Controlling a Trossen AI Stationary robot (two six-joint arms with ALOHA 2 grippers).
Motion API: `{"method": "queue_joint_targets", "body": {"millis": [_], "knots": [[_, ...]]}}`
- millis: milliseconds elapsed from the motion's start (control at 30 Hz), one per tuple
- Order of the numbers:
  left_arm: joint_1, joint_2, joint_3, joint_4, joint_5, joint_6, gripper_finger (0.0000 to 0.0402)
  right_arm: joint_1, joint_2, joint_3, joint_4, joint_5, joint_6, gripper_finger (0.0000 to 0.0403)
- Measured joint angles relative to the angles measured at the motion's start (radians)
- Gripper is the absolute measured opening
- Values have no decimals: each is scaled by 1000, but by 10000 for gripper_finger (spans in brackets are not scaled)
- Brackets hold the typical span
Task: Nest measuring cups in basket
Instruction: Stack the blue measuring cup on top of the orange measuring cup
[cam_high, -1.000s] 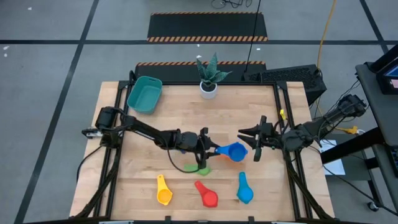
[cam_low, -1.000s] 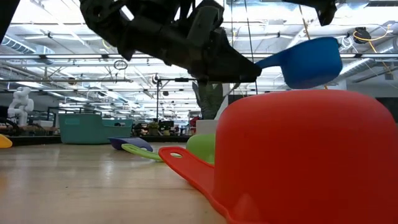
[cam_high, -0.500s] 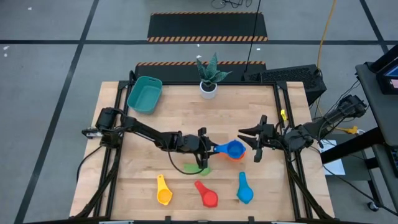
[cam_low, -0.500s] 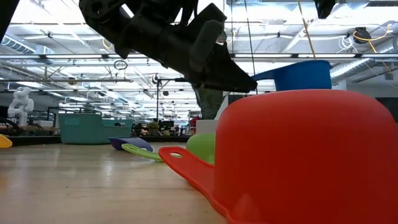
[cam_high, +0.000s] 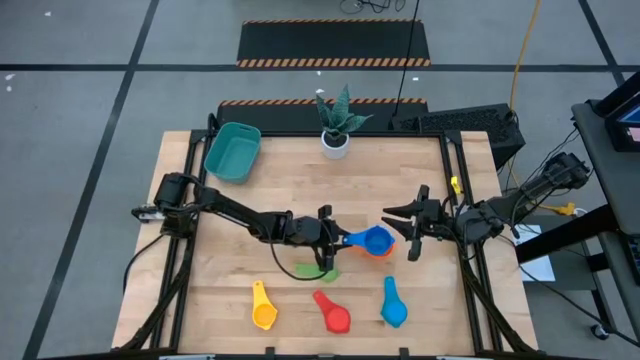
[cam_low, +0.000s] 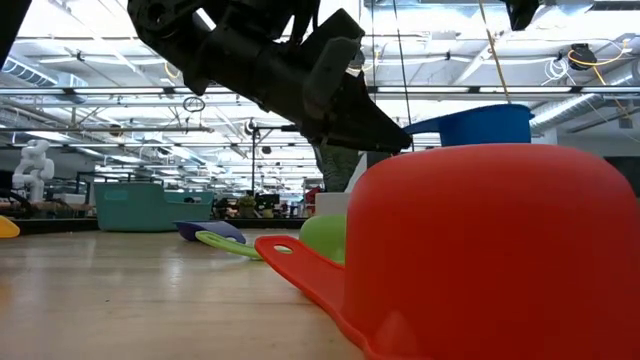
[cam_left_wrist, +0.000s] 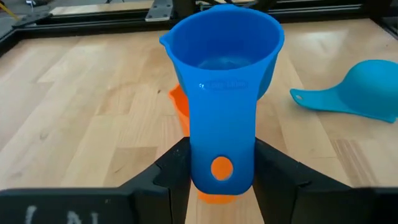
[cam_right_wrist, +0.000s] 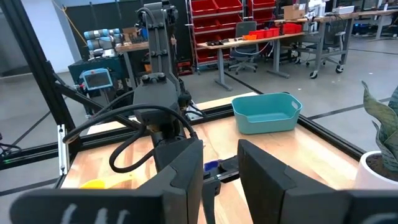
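Note:
My left gripper is shut on a blue measuring cup over the table's middle. An orange cup shows right under the blue one. My right gripper hovers open just right of the blue cup, with nothing between its fingers. Lying on the wood are a green cup, a yellow one, a red one and a light blue one. A dark blue cup lies mouth down behind the green one. The teal basket stands at the far left corner. My left gripper has the blue cup's flat handle pinched by its two long edges between the fingers, at the free end. The fingers come from the table's left, slanting a little down, along the handle. The bowl points away, mouth up and level. Orange shows through the handle's hole.
A white pot with a plant stands at the far edge, right of the basket. In the low view the red cup stands close to the camera and hides what lies under the blue cup.
My left gripper has tipped a little. The blue cup, earlier tilted with its bowl high, has come down and now sits level with its mouth up. From above, orange now shows at the bowl's near edge. My right gripper has stayed in place.

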Motion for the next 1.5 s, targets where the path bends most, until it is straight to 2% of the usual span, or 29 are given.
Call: {"method": "queue_joint_targets", "body": {"millis": [267,367,1267,1500], "knots": [[3,24,-1,25,-1,-10,141,0,0,0,0,0,0,93],[3,43,8,81,2,-20,140,0,0,0,-1,1,0,93],[4,67,5,75,5,-53,145,0,0,-1,3,0,0,93],[4,67,5,72,5,-53,176,0,0,-1,3,0,0,93]]}}
